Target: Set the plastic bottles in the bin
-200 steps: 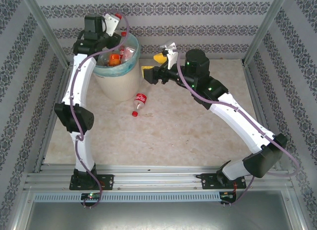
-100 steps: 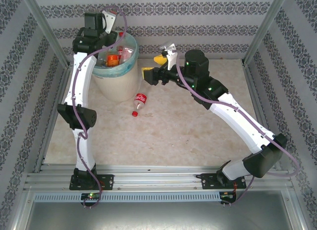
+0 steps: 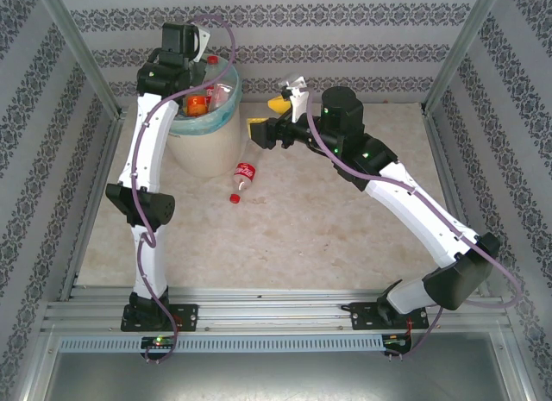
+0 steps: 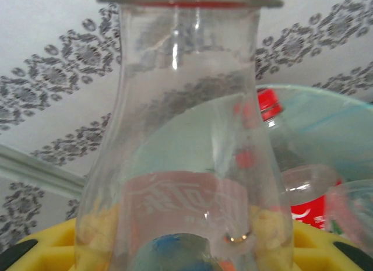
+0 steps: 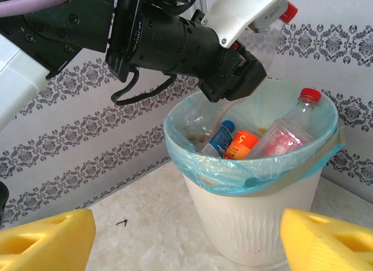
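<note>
Left wrist: bottle (image 4: 186,137) cropped (both ends).

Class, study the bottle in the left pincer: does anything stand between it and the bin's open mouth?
Nothing visible does. The left pincer holds the clear bottle above the bin, whose mouth is uncovered. The bottles already inside leave part of the mouth free.

The clear bottle (image 4: 186,137) is glossy plastic — the bin (image 5: 250,224) matt, faintly ribbed, its liner (image 5: 233,180) thin, shiny film.
</note>
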